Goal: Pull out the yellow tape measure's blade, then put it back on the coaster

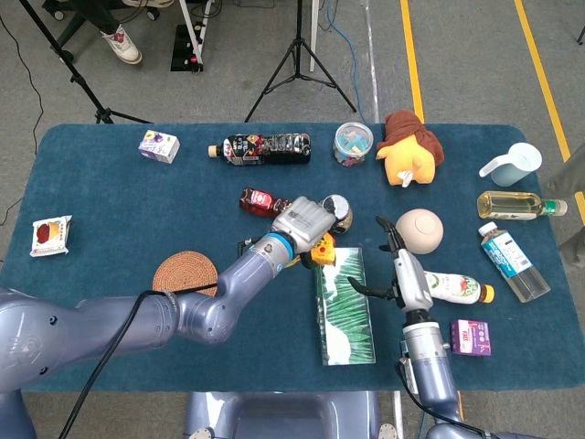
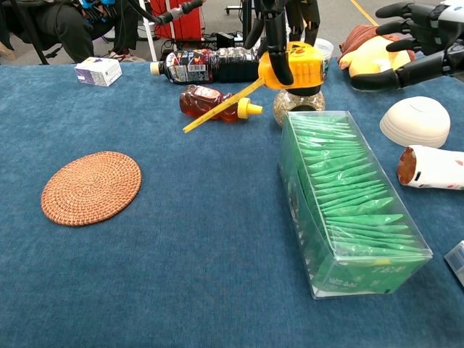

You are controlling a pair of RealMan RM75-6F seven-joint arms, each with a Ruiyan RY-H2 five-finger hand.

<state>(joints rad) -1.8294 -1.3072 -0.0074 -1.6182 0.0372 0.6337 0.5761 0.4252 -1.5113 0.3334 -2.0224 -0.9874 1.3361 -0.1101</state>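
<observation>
My left hand (image 1: 302,224) (image 2: 279,25) grips the yellow tape measure (image 2: 293,67) (image 1: 323,251) in the air, over the glass jar and the far end of the green box. A length of yellow blade (image 2: 221,106) sticks out of its case, slanting down to the left over the honey bottle. The round woven coaster (image 2: 91,186) (image 1: 185,273) lies bare on the cloth at the left. My right hand (image 2: 413,43) (image 1: 395,265) hovers open to the right of the tape measure, fingers spread and pointing towards it, holding nothing.
A clear box of green packets (image 2: 341,196) lies right of centre. Beneath the tape measure stand a seed jar (image 2: 297,105) and a lying honey bottle (image 2: 214,103). A white bowl (image 2: 415,121), a bottle (image 2: 433,167), a plush toy (image 2: 373,51) and a dark bottle (image 2: 210,65) surround them.
</observation>
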